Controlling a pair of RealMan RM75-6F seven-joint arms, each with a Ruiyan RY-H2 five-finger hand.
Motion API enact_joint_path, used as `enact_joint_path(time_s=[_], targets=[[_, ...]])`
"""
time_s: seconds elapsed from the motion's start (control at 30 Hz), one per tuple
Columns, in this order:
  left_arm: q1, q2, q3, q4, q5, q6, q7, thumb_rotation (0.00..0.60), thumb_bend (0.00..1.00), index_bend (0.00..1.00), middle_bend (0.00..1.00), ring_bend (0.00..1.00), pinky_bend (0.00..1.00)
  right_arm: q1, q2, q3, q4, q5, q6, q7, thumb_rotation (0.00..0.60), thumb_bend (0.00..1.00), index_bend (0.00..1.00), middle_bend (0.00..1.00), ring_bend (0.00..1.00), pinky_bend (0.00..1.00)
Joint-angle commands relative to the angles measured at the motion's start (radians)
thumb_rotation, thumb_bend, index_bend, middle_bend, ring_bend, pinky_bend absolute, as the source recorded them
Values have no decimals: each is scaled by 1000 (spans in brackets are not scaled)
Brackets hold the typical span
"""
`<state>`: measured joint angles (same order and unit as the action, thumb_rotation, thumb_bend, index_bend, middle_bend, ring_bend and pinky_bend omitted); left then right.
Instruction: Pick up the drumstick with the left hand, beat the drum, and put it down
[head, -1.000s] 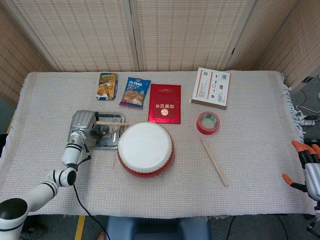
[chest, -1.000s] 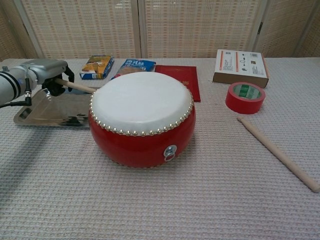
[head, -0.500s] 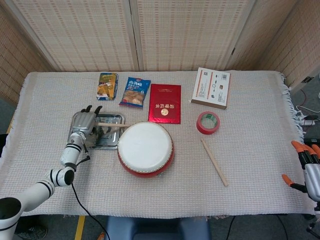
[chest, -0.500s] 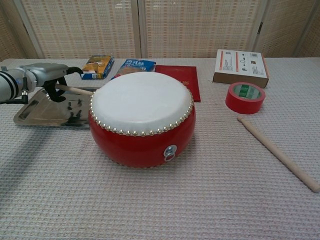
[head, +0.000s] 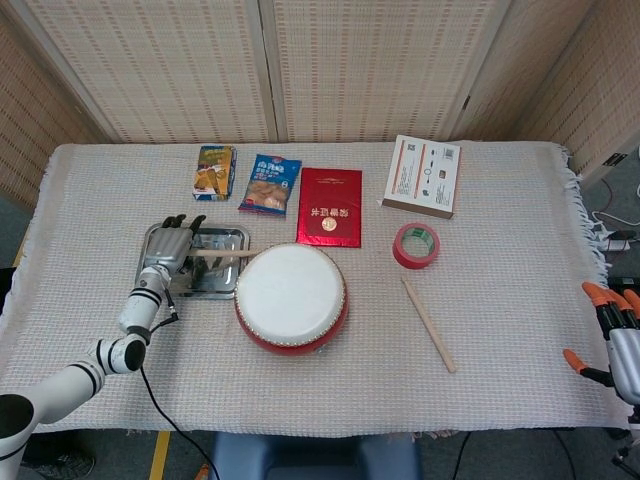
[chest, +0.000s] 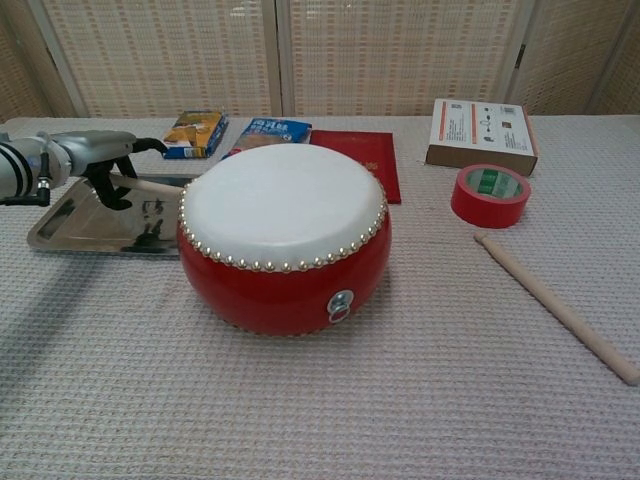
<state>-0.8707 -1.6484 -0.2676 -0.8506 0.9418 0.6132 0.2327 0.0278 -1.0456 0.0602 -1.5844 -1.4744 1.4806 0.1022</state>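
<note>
The drumstick (head: 222, 253) is still above the metal tray (head: 225, 236) beside the drum (head: 291, 296); the left hand (head: 167, 240), fingers spread, still holds up its end. Light, stiff wood, best gripped near its butt

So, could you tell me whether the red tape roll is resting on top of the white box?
No, the red tape roll lies flat on the tablecloth, in front of the white box and apart from it.

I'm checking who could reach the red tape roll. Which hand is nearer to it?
Neither is close. The left hand is somewhat farther, beyond the drum over the metal tray. The right hand sits off the table's edge, nearer to the tape roll.
</note>
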Motion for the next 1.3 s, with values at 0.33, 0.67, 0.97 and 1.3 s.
enact_joint_path(time_s=[0.33, 0.67, 0.97, 1.3], targets=[[2, 7, 6, -12, -7, 3, -28, 600, 294, 0, 0, 0, 11, -14, 3, -2, -14, -5, 23, -12, 600, 203, 0, 92, 0, 0], [11, 21, -4, -31, -6, 34, -61, 600, 246, 0, 0, 0, 0, -14, 4, -2, -16, -8, 24, -13, 600, 203, 0, 92, 0, 0], [8, 32, 14, -43, 6, 39, -42, 600, 218, 0, 0, 0, 0, -11, 3, 0, -11, -5, 18, -6, 600, 203, 0, 92, 0, 0], [65, 142, -5, -204, 53, 136, -120, 600, 215, 0, 0, 0, 0, -9, 11, 4, -1, -3, 15, 11, 600, 203, 0, 92, 0, 0]])
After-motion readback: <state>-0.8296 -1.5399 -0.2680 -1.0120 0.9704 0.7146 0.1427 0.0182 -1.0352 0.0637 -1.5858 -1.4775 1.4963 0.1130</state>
